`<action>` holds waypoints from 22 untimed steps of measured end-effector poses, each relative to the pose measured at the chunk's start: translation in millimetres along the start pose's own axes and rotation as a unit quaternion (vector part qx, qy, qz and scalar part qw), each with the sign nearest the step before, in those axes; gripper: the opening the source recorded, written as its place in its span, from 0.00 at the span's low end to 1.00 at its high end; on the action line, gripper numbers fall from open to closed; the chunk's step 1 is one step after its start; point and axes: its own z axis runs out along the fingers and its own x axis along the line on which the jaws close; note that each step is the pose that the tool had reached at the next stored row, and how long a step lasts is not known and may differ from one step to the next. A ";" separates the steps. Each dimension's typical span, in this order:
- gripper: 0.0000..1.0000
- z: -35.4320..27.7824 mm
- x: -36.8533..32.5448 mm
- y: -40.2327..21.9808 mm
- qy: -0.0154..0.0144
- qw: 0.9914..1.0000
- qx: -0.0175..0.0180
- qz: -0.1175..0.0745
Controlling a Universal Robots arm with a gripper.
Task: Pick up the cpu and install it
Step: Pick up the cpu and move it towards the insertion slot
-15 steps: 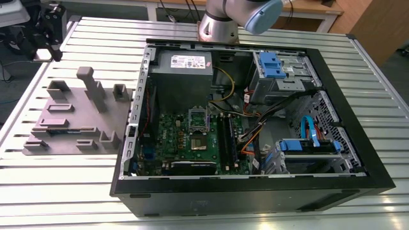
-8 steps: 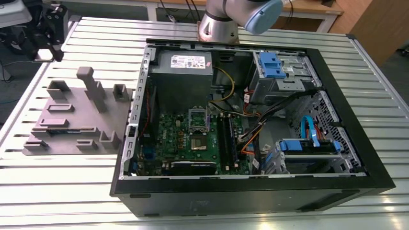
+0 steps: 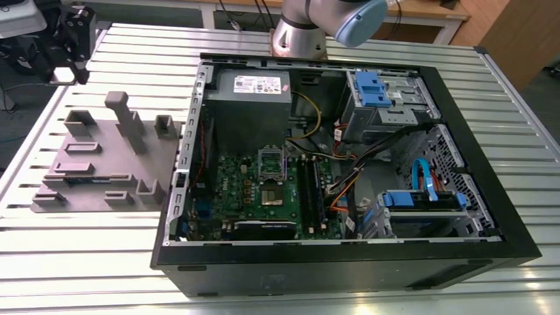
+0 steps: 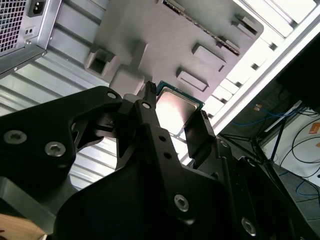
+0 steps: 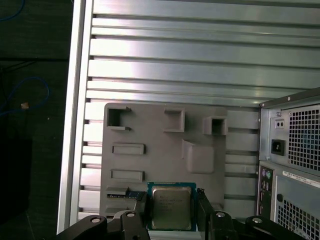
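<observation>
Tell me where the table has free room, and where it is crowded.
Free: the table slats between the grey fixture and the nearer edge; the strip on the exterior view's right of the computer case. Crowded: the fixture's top, and inside the case.

Silver arm (image 3: 302,36) upright at the far side in the exterior view, bent at a blue-capped joint (image 3: 360,20); black gripper (image 5: 173,212) pointing down, two fingers (image 5: 205,207) closed against opposite edges of the cpu (image 5: 171,200), gripped flat between them in both wrist views.
</observation>
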 end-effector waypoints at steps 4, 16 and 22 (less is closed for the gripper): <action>0.47 0.0 -1.4 0.0 0.000 1.000 0.000 0.000; 0.47 -0.1 -3.8 -0.1 0.000 1.000 0.000 0.000; 0.47 -0.1 -5.7 -0.2 0.000 1.000 0.000 0.000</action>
